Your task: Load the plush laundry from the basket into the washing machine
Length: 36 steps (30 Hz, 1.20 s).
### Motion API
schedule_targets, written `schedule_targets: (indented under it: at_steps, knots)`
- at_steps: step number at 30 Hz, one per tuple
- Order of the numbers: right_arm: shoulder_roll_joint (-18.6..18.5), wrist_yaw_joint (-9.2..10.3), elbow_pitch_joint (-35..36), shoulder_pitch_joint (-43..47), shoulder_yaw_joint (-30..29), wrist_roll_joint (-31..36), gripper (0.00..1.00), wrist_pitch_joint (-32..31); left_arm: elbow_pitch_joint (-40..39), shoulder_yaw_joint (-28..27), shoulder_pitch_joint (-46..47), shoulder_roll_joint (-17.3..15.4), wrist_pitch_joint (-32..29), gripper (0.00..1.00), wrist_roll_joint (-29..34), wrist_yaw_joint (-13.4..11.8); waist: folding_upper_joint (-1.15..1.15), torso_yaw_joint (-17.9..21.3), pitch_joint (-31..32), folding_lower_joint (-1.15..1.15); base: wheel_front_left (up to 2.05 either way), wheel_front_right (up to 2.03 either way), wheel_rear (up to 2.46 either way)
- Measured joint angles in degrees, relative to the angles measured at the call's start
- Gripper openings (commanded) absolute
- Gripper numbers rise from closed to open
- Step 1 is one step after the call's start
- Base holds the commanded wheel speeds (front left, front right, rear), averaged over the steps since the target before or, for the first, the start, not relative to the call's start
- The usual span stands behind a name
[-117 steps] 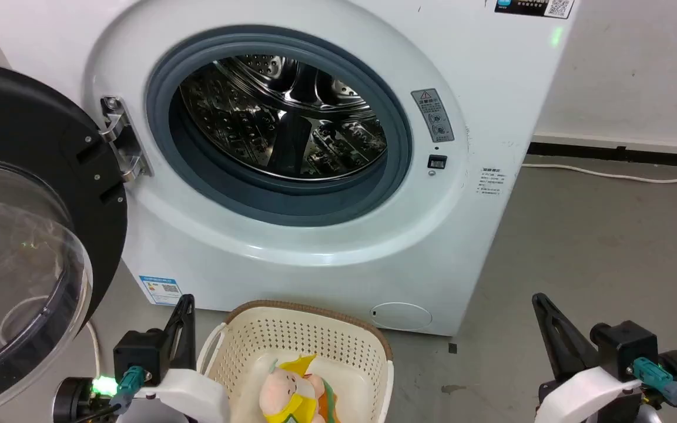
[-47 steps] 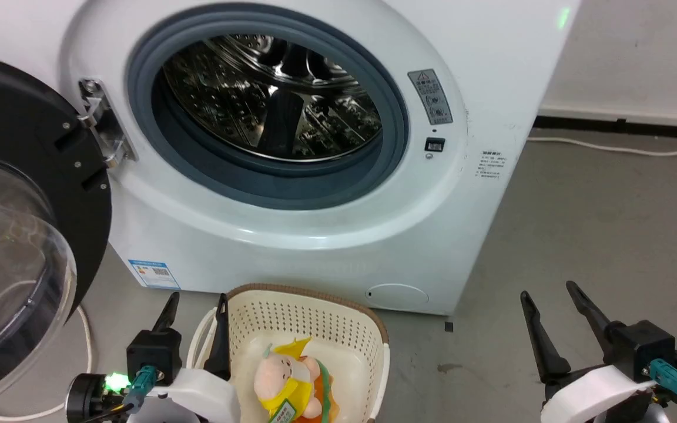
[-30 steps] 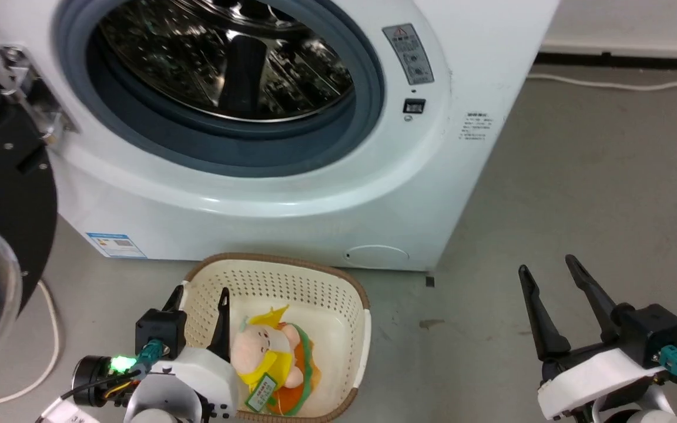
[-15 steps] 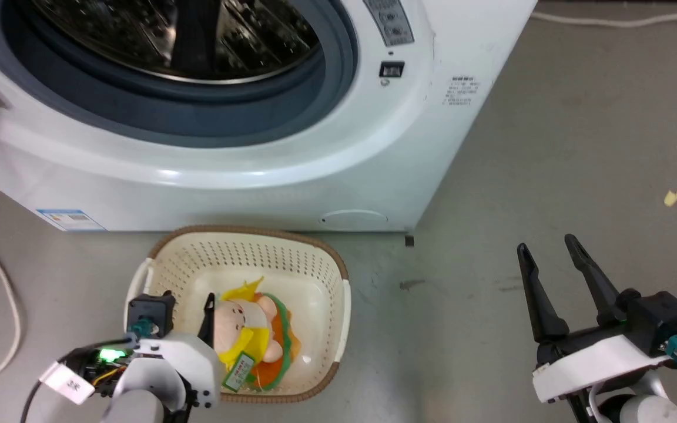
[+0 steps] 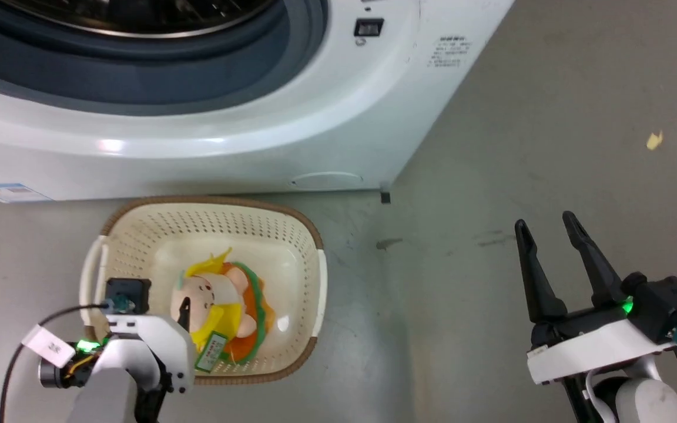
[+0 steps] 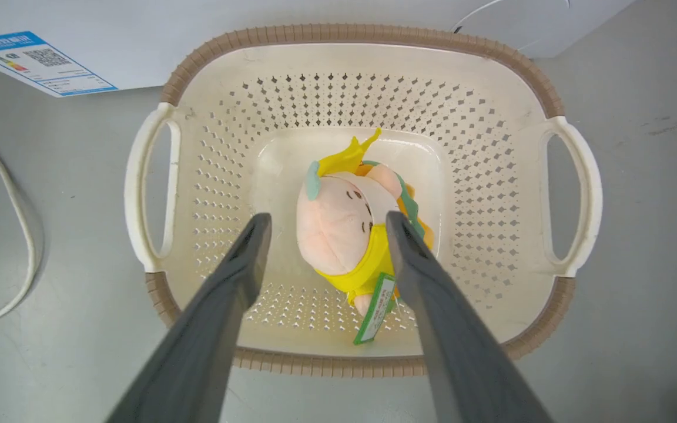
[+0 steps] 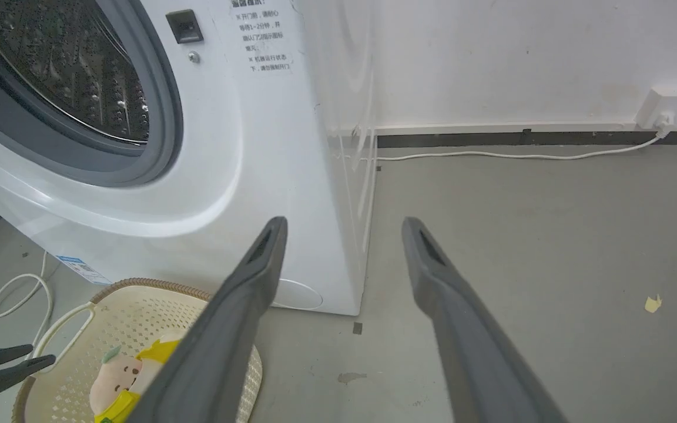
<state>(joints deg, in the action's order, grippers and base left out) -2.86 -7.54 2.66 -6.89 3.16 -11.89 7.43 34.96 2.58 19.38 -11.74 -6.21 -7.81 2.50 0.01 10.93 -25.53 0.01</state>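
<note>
- Left arm has swung in over the basket (image 5: pixel 209 201) since a second or so back, when its fingers stood at the basket's left wall. The head camera has tipped down too, so the washing machine (image 5: pixel 256 158) and its opening have slid to the top of the head view.
- The stuffed toy (image 5: pixel 215 294) lies on the basket's floor, in the lower left of the head view. Its pink head points left and its tag (image 6: pixel 376 305) trails toward the near rim.
- The left end effector (image 6: pixel 327 218) is spread wide and holds nothing. Its two fingers point down into the basket, one on each side of the toy's head.
- In the left wrist view the left-hand finger stands clear of the head. The right-hand one overlaps the yellow clothing, and I cannot tell whether it touches.
- The right end effector (image 5: pixel 544 223) sits at the lower right of the head view, fingers parted and empty. It is above bare floor (image 5: pixel 491 117), well apart from the basket.
- As I read it, this is the reach for the pick-up, and nothing has gone into the machine yet.
- The next move calls for sinking a little lower so both fingers bracket the head. They then need to close firmly enough that the soft body squashes without slipping.
- After that comes a lift clear of the rim and a carry up to the drum opening (image 7: pixel 68 88), at the upper left of the right wrist view.
</note>
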Motion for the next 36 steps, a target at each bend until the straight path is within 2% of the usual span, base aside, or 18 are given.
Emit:
schedule_targets:
  at_steps: [17, 29, 30, 31, 32, 36]
  knots:
    - [0.0, 0.00, 1.5, -2.7, 2.4, -4.0, 1.00, 1.9, 10.1, -0.3, 10.5, -3.7, -9.2, 1.00, -4.4, 0.4, 0.00, 3.9, -9.3, 0.00, 0.00, 0.00, 0.00]
    - [0.0, 0.01, 2.1, -4.4, 4.0, -7.0, 1.00, 3.5, 15.2, 1.1, 16.4, -5.9, -12.8, 1.00, -6.1, 0.3, 0.00, 6.3, -15.7, 0.00, 0.00, 0.00, 0.00]
    - [0.0, 0.01, 2.1, -4.6, 4.1, -7.1, 1.00, 3.6, 15.5, 1.1, 16.9, -5.9, -13.1, 0.94, -6.4, 0.6, 0.00, 6.4, -16.3, 0.00, 0.00, 0.00, 0.00]
    - [0.0, 0.01, 2.1, -4.7, 4.2, -7.4, 1.00, 3.8, 15.8, 1.1, 17.3, -5.9, -13.3, 0.05, -6.8, 0.7, 0.00, 6.6, -16.8, 0.00, 0.00, 0.00, 0.00]
    - [0.0, 0.01, 2.0, -4.9, 4.3, -7.6, 1.00, 3.8, 16.1, 1.2, 17.6, -6.0, -13.4, 0.00, -7.1, 0.8, 0.00, 6.7, -17.2, 0.00, 0.00, 0.00, 0.00]
    - [0.0, 0.01, 2.0, -5.8, 4.6, -8.3, 1.00, 4.3, 17.8, 1.5, 18.3, -6.6, -13.1, 0.00, -8.2, 1.3, 0.00, 7.3, -18.1, 0.00, 0.00, 0.00, 0.00]
